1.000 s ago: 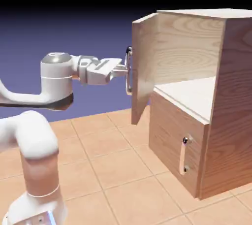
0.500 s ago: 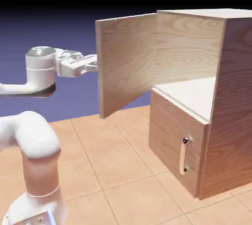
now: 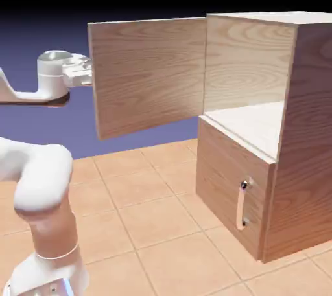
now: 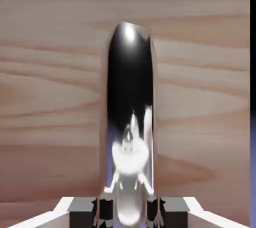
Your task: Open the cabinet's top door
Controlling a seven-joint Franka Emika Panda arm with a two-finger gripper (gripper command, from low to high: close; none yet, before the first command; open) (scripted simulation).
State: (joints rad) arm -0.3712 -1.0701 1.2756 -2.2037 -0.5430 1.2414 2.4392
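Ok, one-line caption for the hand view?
Gripper closed on the silver bar handle of the wood-grain top door.

Top door — wide open (inside showing)

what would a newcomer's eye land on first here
The wide-open top door, swung out left of the cabinet in the exterior view, stands out first. Then, in the hand view, the glossy handle rising up the middle, its lower end between the end effector's fingertips.
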